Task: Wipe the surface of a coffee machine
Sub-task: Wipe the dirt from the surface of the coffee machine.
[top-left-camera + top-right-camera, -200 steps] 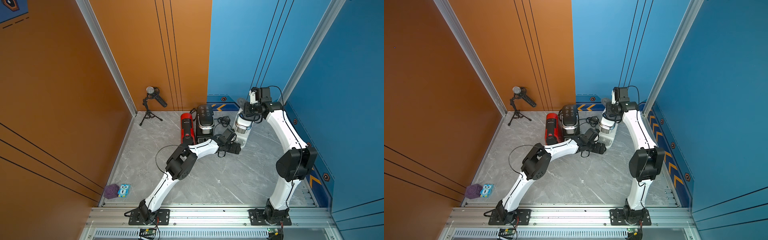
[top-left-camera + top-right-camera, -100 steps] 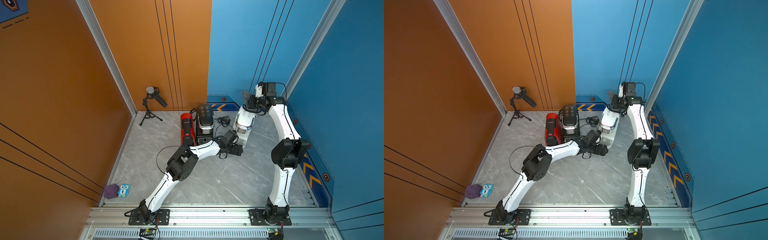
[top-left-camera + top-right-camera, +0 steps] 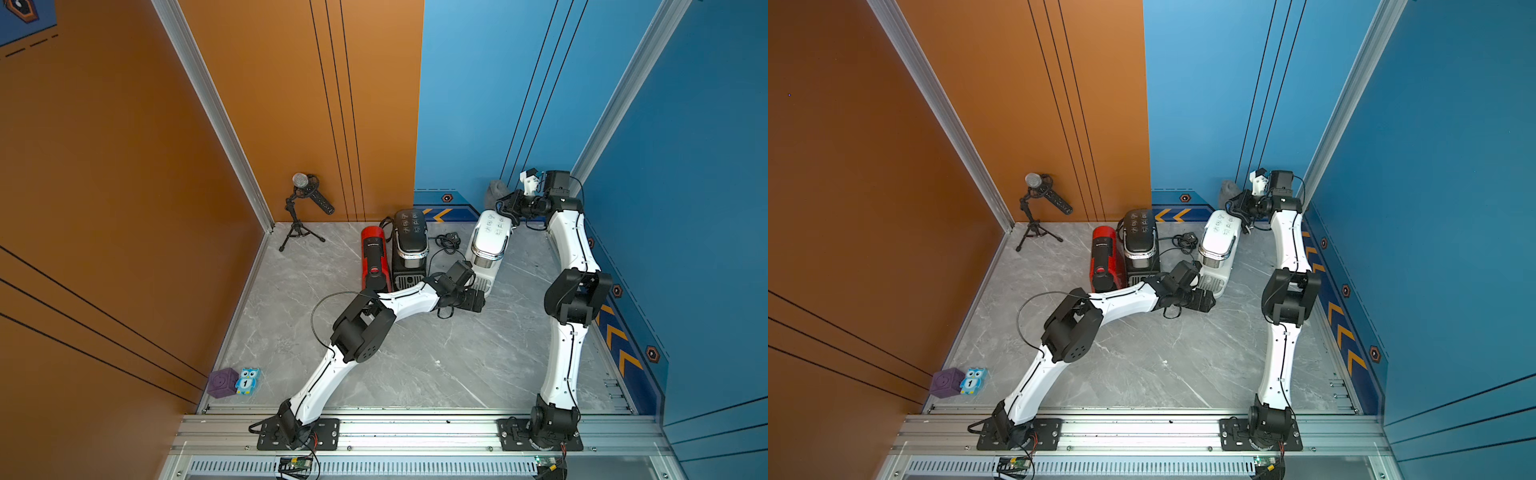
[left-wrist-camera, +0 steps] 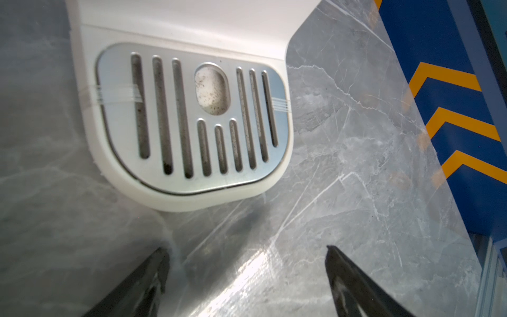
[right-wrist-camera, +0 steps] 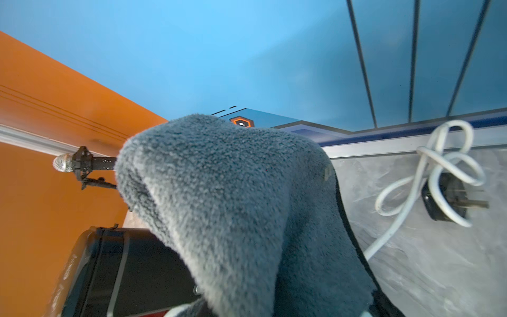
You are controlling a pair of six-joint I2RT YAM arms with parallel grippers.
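Coffee machine (image 3: pixel 488 241) wiping is what my right gripper (image 3: pixel 510 203) is set for. Its jaws are clamped on a grey cloth (image 5: pixel 233 205), which flops forward over them. In both top views the cloth sits up by the blue wall, just past the rear of the white machine. As far as I can tell, it is not pressed on the machine. My left gripper (image 4: pixel 245 251) hangs spread wide and empty, low over the table (image 4: pixel 356 192), just in front of the machine's drip tray (image 4: pixel 192 201).

I judge the wipe to be in hand but the cloth off the surface at the back end. Next I need to bring it down flat on the top panel with the buttons. Then I drag it forward with light, even pressure. My left could brace the base so the machine does not slide.

The tray holds only its metal grate (image 4: pixel 164 109), with no cup on it. Through the oval hole, the well below shows dark specks. Beside the white machine stand a black machine (image 3: pixel 409 241) and a red machine (image 3: pixel 374 262).
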